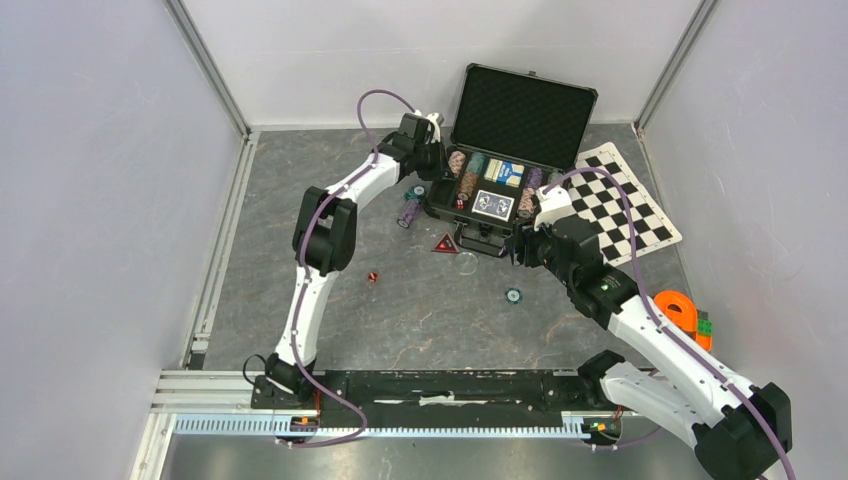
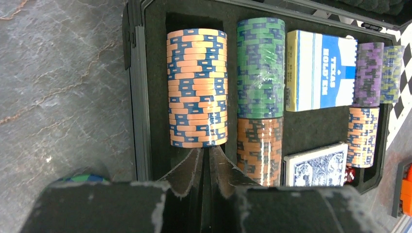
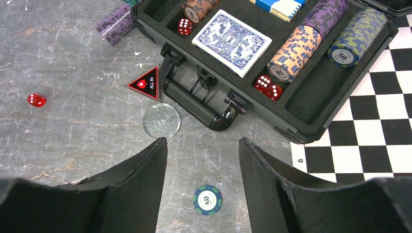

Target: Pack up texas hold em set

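The black case (image 1: 525, 110) lies open at the back, lid up. Its tray (image 2: 141, 97) holds striped chip stacks, a blue Texas Hold'em box (image 2: 320, 70), a blue card deck (image 3: 231, 42) and red dice (image 3: 268, 86). My left gripper (image 2: 210, 148) is shut and empty, its tips at the near end of the orange chip stack (image 2: 197, 87) in the leftmost slot. My right gripper (image 3: 203, 141) hangs open over the table in front of the case handle (image 3: 194, 99). A loose green chip (image 3: 207, 200) lies below its fingers. The red triangular marker (image 3: 145, 83) sits left of the handle.
On the table lie a clear disc (image 3: 161, 121), a loose red die (image 3: 36, 100) and a purple chip roll (image 3: 115, 22). A teal chip (image 1: 416, 191) lies by the case's left side. The checkered mat (image 1: 625, 205) is right of the case, an orange ring (image 1: 680, 310) near the right arm.
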Robot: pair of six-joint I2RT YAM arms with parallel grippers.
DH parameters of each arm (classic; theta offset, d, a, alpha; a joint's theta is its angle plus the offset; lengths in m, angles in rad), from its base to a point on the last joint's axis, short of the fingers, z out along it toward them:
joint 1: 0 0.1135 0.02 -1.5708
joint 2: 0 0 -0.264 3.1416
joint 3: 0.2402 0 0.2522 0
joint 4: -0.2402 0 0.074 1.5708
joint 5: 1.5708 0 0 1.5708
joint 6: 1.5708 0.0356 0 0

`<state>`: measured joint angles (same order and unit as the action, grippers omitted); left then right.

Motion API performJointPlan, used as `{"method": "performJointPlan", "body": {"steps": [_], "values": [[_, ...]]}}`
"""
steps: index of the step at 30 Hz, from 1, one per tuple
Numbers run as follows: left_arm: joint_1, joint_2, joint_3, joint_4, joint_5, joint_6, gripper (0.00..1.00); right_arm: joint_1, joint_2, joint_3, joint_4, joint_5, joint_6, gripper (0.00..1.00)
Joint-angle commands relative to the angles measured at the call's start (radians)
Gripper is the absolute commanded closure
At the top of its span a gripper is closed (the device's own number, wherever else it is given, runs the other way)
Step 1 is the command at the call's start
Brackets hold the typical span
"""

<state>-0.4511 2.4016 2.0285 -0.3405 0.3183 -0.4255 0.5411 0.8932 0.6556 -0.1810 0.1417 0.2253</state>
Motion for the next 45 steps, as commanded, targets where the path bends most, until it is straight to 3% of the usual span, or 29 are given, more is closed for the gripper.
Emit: {"method": "performJointPlan", "body": {"steps": [1,19,25,29,34,36,38,39,45], "values": [[-0.002,0.042,0.091,0.035,-0.005,-0.032,0.87,0.0,0.004,0.006,0.032,0.025,-0.022,0.39],[0.031,0.09,0.177,0.041,0.003,-0.044,0.86,0.0,-0.036,0.0,-0.008,0.051,0.005,0.38],[0.03,-0.039,0.033,0.051,0.011,-0.012,0.79,0.0,-0.03,0.007,-0.019,0.032,0.017,0.36],[0.031,-0.196,-0.093,0.049,0.027,0.027,0.68,0.0,-0.013,0.013,-0.038,0.032,0.026,0.3],[0.029,-0.429,-0.29,0.046,-0.051,0.08,0.48,0.0,-0.02,0.003,-0.055,0.061,0.043,0.12],[0.03,-0.516,-0.373,0.049,-0.1,0.089,0.35,0.0,-0.024,-0.004,-0.056,0.086,0.054,0.02],[0.03,-0.598,-0.451,0.048,-0.174,0.088,0.06,0.0,-0.019,-0.004,-0.067,0.114,0.063,0.02],[0.03,-0.644,-0.497,0.051,-0.215,0.086,0.01,0.0,-0.014,0.0,-0.078,0.135,0.08,0.02],[0.047,-0.888,-0.775,0.15,-0.389,-0.022,0.0,-0.001,0.029,0.011,-0.107,0.211,0.103,0.02]]}}
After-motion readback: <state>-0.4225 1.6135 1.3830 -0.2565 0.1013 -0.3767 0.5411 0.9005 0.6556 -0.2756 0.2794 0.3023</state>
